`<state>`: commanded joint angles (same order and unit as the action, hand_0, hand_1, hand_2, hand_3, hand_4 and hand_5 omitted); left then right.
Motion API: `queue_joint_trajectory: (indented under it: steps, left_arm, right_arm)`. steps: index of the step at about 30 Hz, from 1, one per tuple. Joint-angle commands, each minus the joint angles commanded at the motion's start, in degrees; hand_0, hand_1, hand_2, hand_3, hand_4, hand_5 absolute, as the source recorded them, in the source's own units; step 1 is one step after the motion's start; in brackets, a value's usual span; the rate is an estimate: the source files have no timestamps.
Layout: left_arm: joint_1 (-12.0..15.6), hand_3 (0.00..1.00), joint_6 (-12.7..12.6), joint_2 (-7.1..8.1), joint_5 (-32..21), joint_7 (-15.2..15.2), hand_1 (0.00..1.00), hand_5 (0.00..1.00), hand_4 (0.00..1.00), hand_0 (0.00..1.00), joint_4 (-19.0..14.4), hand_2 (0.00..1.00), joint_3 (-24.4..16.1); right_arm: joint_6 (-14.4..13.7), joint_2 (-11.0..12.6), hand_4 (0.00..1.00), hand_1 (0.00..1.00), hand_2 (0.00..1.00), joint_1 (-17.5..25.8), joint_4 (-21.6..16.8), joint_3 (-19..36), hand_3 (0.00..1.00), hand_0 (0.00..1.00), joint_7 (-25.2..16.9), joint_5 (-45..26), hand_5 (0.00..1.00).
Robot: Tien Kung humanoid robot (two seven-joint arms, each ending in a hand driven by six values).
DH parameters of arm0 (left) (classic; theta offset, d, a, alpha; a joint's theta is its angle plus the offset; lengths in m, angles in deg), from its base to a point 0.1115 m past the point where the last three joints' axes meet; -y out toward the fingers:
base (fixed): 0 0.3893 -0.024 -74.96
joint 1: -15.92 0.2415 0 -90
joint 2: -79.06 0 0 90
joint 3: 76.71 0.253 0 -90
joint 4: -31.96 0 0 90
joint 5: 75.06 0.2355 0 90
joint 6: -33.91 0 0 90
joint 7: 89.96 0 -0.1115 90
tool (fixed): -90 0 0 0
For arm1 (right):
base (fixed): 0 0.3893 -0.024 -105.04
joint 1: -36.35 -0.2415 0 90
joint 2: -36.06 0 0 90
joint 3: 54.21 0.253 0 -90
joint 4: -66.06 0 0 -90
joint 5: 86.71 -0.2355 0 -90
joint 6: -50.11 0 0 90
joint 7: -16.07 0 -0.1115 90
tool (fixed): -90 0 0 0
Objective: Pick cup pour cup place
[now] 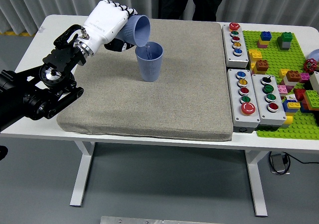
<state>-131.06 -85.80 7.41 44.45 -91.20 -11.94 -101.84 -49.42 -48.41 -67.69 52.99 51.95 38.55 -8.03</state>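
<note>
- Left hand (pixel 105 20): white; arm black.
- Tilted cup (pixel 135 30) and upright cup (pixel 149 61): blue-grey.
- Mat (pixel 164 99): beige, woven.
- Table (pixel 35 44): white.
- Baseplate (pixel 299 129): green.

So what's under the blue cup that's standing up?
The standing cup sits on a grey mat covering the white table. The left hand tips a second cup over it. Its inside is partly visible from here.

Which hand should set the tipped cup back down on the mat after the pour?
Left. The left robot hand already grips the tipped cup over the standing cup; the right arm is out of view.
</note>
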Motion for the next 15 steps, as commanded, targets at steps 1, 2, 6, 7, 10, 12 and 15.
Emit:
queue_joint_trajectory:
  steps: [1, 2, 6, 7, 10, 12, 15]
  left_arm:
    - [-0.08, 0.523, 0.0, 0.1, 0.05, -0.01, 0.447, 0.117, 0.711, 0.415, -0.06, 0.476, 0.33]
    - [-0.14, 0.523, -0.04, 0.16, 0.04, 0.01, 0.447, 0.117, 0.711, 0.415, -0.06, 0.476, 0.46]
    - [-0.37, 0.522, -0.14, 0.22, 0.25, -0.18, 0.446, 0.117, 0.708, 0.417, -0.03, 0.475, 0.8]
    - [-0.41, 0.522, -0.16, 0.23, 0.31, -0.22, 0.446, 0.117, 0.708, 0.417, -0.03, 0.475, 0.86]
    - [-0.58, 0.522, -0.37, 0.39, 0.45, -0.43, 0.446, 0.117, 0.708, 0.417, 0.1, 0.475, 1.2]
    - [-0.68, 0.524, -0.39, 0.45, 0.45, -0.47, 0.446, 0.116, 0.706, 0.416, 0.35, 0.475, 1.49]
    - [-0.81, 0.524, -0.61, 0.61, 0.68, -0.78, 0.446, 0.116, 0.706, 0.416, 0.52, 0.475, 2.14]
  right_arm:
    - [-0.01, 0.0, 0.002, 0.659, 0.61, 0.0, -0.01, 0.01, 0.632, 0.693, 0.02, 0.02, 0.299]
    - [-0.04, -0.01, 0.002, 0.659, 0.61, -0.02, -0.02, 0.03, 0.632, 0.693, 0.02, 0.02, 0.299]
    - [-0.05, -0.01, 0.002, 0.659, 0.61, -0.03, -0.02, -0.01, 0.633, 0.693, 0.0, -0.03, 0.299]
    - [-0.03, 0.0, 0.002, 0.659, 0.61, -0.02, -0.02, -0.01, 0.633, 0.693, 0.0, -0.02, 0.299]
    - [-0.02, -0.01, 0.002, 0.659, 0.61, 0.08, -0.02, -0.01, 0.633, 0.693, -0.01, -0.02, 0.299]
    - [-0.02, -0.03, 0.002, 0.659, 0.61, 0.15, -0.03, 0.0, 0.632, 0.694, 0.02, 0.03, 0.299]
    - [0.02, -0.05, 0.002, 0.659, 0.61, 0.29, -0.04, 0.06, 0.632, 0.694, 0.05, 0.21, 0.299]
